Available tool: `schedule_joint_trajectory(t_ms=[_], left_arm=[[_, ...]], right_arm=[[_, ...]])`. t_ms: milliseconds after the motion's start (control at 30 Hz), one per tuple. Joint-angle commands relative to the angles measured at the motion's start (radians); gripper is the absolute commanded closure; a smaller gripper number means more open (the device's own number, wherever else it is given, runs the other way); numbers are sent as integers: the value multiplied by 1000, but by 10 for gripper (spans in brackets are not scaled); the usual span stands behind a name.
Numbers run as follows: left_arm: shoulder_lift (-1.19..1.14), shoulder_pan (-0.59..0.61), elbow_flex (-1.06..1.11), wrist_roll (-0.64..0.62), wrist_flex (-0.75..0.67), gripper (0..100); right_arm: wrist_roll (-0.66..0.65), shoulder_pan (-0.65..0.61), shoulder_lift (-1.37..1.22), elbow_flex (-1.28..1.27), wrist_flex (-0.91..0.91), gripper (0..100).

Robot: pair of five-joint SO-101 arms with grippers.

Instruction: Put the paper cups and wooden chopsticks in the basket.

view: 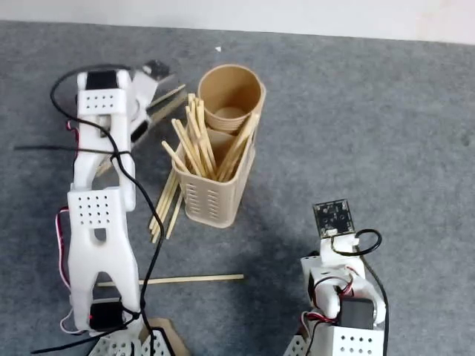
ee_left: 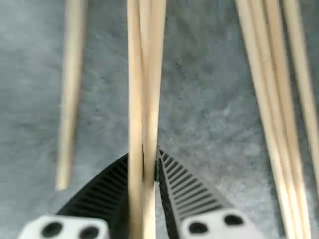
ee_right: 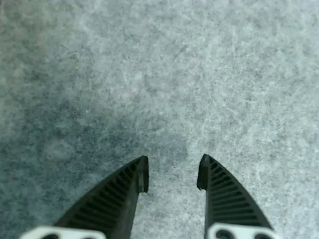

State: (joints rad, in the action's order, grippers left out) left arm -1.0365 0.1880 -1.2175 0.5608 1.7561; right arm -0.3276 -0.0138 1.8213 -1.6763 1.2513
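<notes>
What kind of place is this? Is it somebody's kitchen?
Probably not a kitchen, more likely a robot practice table. Two white robot arms with loose wires sit on a grey mat, and a basket holding paper cups and chopsticks stands near them.

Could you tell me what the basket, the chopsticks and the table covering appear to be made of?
Basket: probably moulded plastic, matt beige, judging by its even rows of slots. Chopsticks: bare pale wood, possibly bamboo, unvarnished-looking. Table covering: grey felt or low carpet, given its fuzzy, mottled surface.
</notes>
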Motion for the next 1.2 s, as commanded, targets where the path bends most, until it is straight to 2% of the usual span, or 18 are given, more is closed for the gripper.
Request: schedule_joint_trajectory(t_ms=[0,300,533,700,800,867,1067,1167], left_arm=[[88,-36,-151,-104,23,996],[607,-226,61,-367,23,996],[1033,-444,263,-470,17,996],[1218,-561,372,-516,-83,996],[1325,-593,529,-520,-178,996],[1422,-608,707,-517,-272,996],[1860,-607,1385,-450,-756,997],[1906,-602,1527,-453,-911,997]], right_arm=[[-9,12,12,-117,5,829],[-9,12,12,-117,5,829],[-9,12,12,-117,5,829],[-9,12,12,-117,5,829],[-9,12,12,-117,5,829],[-9,12,12,-117,5,829],[-9,12,12,-117,5,829],[-9,12,12,-117,5,829]])
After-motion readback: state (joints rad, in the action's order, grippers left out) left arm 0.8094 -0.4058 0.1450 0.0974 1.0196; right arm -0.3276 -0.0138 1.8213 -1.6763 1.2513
